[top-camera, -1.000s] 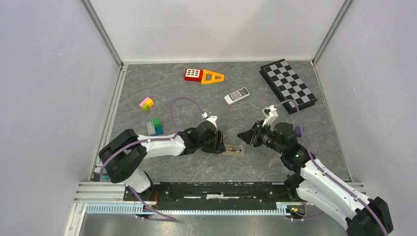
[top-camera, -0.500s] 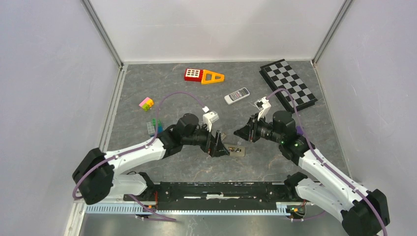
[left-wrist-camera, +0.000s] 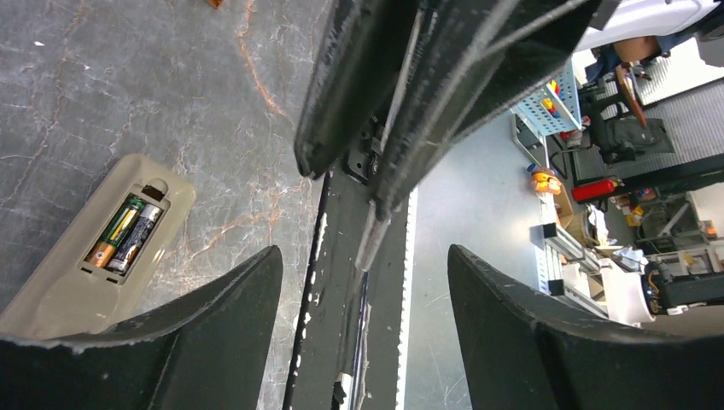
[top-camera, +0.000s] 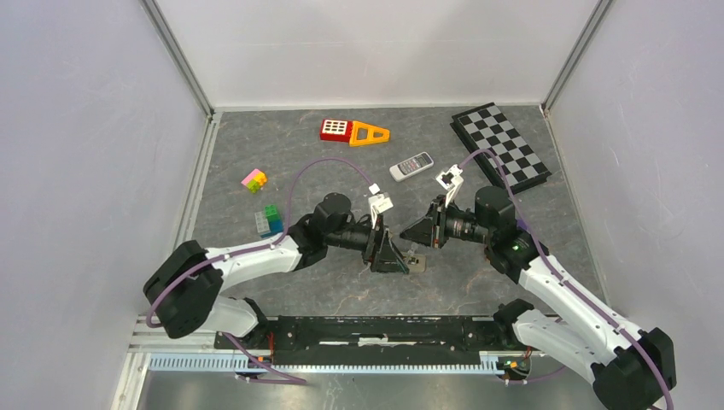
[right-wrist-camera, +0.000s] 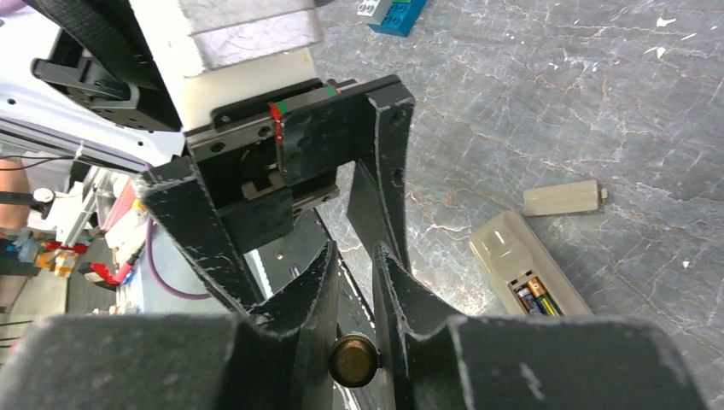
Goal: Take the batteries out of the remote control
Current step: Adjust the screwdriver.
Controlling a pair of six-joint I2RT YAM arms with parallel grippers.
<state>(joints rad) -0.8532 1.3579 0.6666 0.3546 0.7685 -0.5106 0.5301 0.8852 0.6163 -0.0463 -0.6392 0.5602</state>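
A beige remote control [left-wrist-camera: 51, 290] lies face down on the table with its back compartment open. Two batteries [left-wrist-camera: 124, 237] sit side by side inside it. In the right wrist view the remote control [right-wrist-camera: 504, 243] and the batteries [right-wrist-camera: 536, 296] lie right of my fingers. My right gripper [right-wrist-camera: 354, 249] is shut on a thin pen-like stick [right-wrist-camera: 353, 359], whose tip [left-wrist-camera: 373, 239] points down. My left gripper [left-wrist-camera: 363, 252] is open, facing the right one, its fingers either side of that stick. From above, both grippers [top-camera: 394, 254] [top-camera: 410, 235] meet just above the remote control [top-camera: 416, 263].
The loose beige cover piece [right-wrist-camera: 563, 198] lies beyond the remote. A second, white remote [top-camera: 411, 166], a checkerboard [top-camera: 500, 149], a red and orange toy [top-camera: 353, 131] and coloured blocks [top-camera: 270, 219] [top-camera: 253, 180] sit farther back. The rail [top-camera: 376, 329] runs along the near edge.
My left arm rose and turned above the remote, and its jaws opened wide. The right gripper, still holding the stick, shifted a little left.
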